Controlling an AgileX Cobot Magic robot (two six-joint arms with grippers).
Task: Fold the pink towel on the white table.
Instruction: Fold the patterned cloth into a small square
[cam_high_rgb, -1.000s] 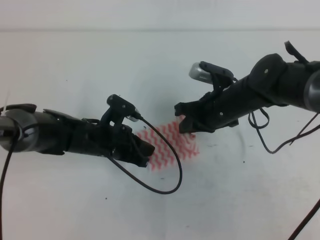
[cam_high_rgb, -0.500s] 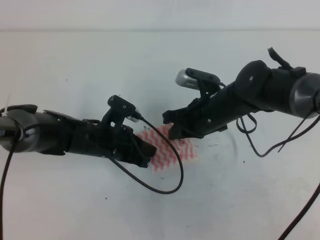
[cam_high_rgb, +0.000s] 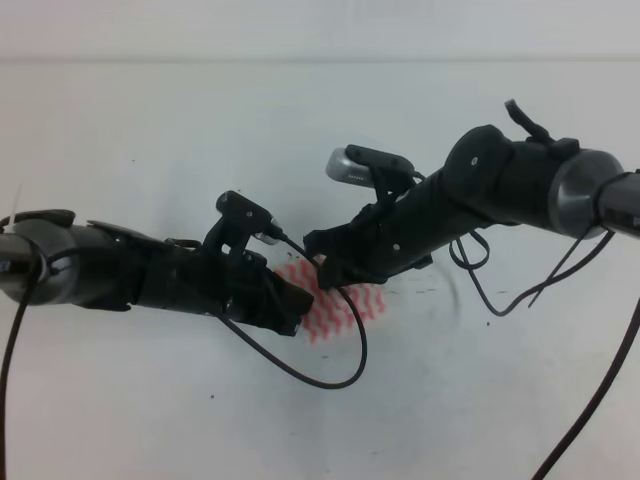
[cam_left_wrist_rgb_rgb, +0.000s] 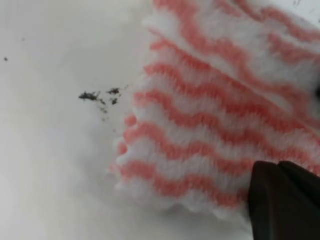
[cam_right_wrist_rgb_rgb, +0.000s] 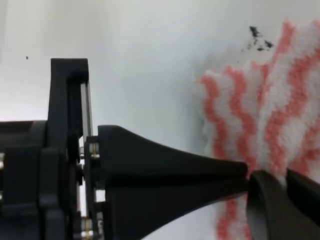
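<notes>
The pink towel (cam_high_rgb: 345, 306) lies bunched on the white table (cam_high_rgb: 150, 130) between my two arms, its zigzag stripes showing. My left gripper (cam_high_rgb: 298, 298) sits at the towel's left edge, shut on the cloth. In the left wrist view, one dark fingertip (cam_left_wrist_rgb_rgb: 280, 200) rests on the towel (cam_left_wrist_rgb_rgb: 210, 125). My right gripper (cam_high_rgb: 322, 272) has reached across to the towel's upper left and is shut on a raised part of it. The right wrist view shows the left gripper's fingers (cam_right_wrist_rgb_rgb: 165, 175) pinched together at the towel (cam_right_wrist_rgb_rgb: 280, 115), right beside my right fingertip (cam_right_wrist_rgb_rgb: 280, 210).
A black cable (cam_high_rgb: 345, 365) loops from the left arm over the table just below the towel. More cables (cam_high_rgb: 500, 290) hang from the right arm. Small dark specks (cam_left_wrist_rgb_rgb: 100, 95) lie on the table beside the towel's edge.
My right gripper has moved left across the towel, carrying its far side toward the left gripper. Less of the towel shows flat. The left arm has stayed put.
</notes>
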